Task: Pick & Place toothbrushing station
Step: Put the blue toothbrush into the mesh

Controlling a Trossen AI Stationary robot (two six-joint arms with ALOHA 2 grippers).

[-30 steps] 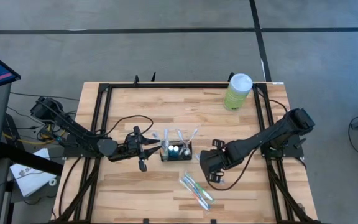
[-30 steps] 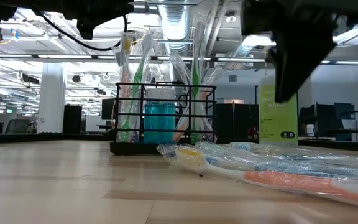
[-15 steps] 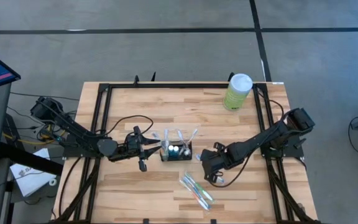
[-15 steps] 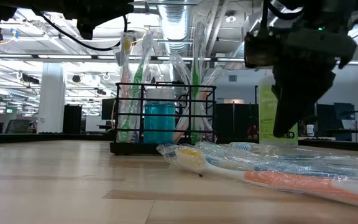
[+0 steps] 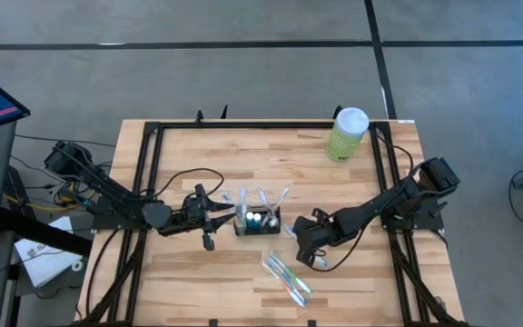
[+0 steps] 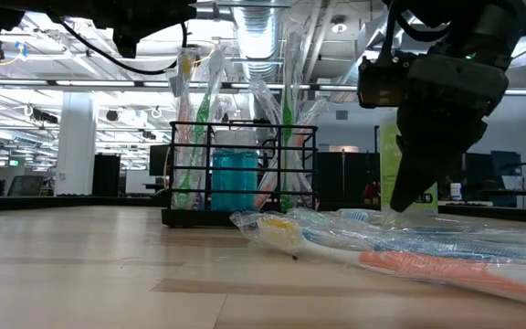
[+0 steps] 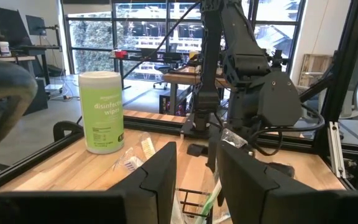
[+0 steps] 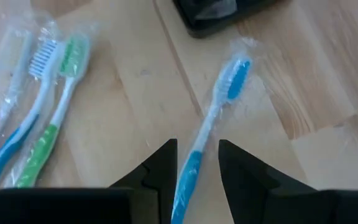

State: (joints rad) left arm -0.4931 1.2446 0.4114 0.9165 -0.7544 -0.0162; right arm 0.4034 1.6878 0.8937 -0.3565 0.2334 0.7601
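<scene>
Right gripper point(image 8: 194, 158), jaws narrowly parted and empty, straddles the wrapped blue toothbrush point(image 8: 213, 121) on the bench point(image 5: 198, 272). Descend centred on the handle, then close. Left gripper point(image 5: 216, 218), also narrowly parted, waits beside the toothbrushing station point(image 5: 257, 221).

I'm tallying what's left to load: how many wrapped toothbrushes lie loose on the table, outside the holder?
4. One blue toothbrush lies under the right gripper; a blue one, a green one and an orange one lie together nearer the table's front edge. Overlapping wrappers could hide another.
</scene>
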